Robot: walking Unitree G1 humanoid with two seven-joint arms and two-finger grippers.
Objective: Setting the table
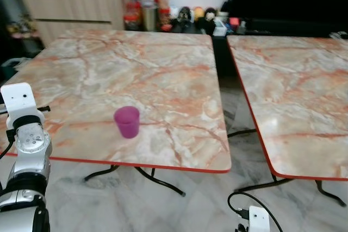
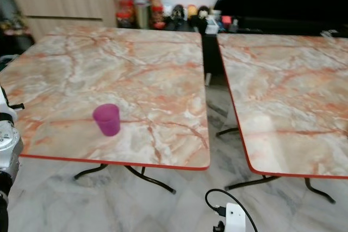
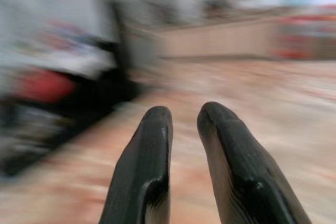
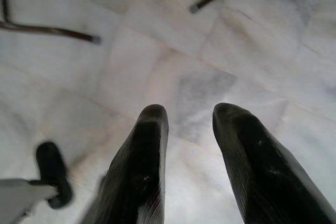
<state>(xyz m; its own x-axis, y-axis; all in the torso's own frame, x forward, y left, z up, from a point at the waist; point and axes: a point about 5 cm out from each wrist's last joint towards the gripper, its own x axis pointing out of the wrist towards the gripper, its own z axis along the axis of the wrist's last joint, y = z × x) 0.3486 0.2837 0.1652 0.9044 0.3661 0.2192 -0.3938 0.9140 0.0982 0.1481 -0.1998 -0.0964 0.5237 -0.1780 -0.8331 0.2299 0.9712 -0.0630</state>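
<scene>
- The purple cup stands upright near the front edge of the marbled surface, ahead and to the right of the raised left arm, the nearer one.
- The left claw is slightly parted and empty (view blurred).
- The right claw hangs apart over the tiled floor.
- A second table stands just beside, jars beyond.

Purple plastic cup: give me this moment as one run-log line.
purple plastic cup: upright near front edge of left marble table | left gripper: open, empty | right gripper: open, above floor
</scene>
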